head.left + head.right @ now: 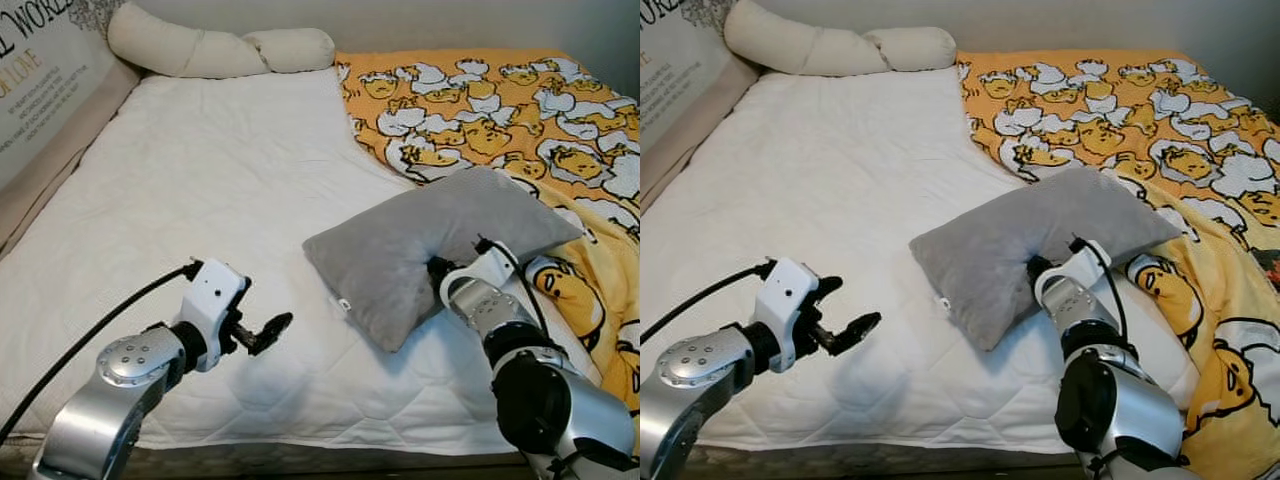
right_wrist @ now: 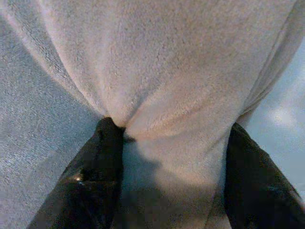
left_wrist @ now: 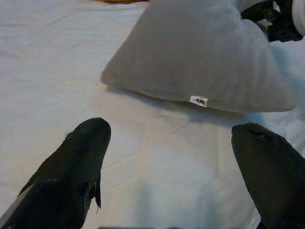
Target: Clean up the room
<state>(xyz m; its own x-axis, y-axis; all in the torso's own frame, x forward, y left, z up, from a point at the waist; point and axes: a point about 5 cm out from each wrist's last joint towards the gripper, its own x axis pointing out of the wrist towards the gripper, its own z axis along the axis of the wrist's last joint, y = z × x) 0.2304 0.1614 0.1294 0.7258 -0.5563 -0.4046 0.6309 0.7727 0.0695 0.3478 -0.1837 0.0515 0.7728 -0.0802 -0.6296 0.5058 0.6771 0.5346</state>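
Grey plush rectangular cushion [image 1: 430, 245]: lies on the white quilted mattress [image 1: 200, 190] of the bed, toward the robot's right, its far corner overlapping the edge of the orange blanket printed with white-and-yellow egg characters [image 1: 510, 115]. A small white tag [image 3: 198, 100] sits on its near seam.

Nearest the onlooker, two silver arms reach over the bed's near edge. Left pincer [image 1: 262, 333]: hovers above bare mattress, near the cushion's near-left corner but apart from it; its two black fingers [image 3: 78, 167] stand wide apart with nothing between them, as seen in the left wrist view. A black cable [image 1: 80, 345] trails from the white wrist housing.

Right pincer [image 2: 167, 162]: pressed into the cushion's near long edge, where the fabric dents inward. In the right wrist view both black fingers [image 2: 97, 162] flank a bunched fold of the plush, so the pincer is closed on the cushion.

Middle distance: the mattress is bare on the robot's left, while the blanket covers the robot's right side of the bed, its folded-back edge running diagonally from the far middle toward the cushion.

Farthest: a cream bolster-shaped pillow [image 1: 215, 45] lies along the far edge against the wall. At far left, a pale padded panel with dark printed lettering [image 1: 45, 70] borders the mattress.
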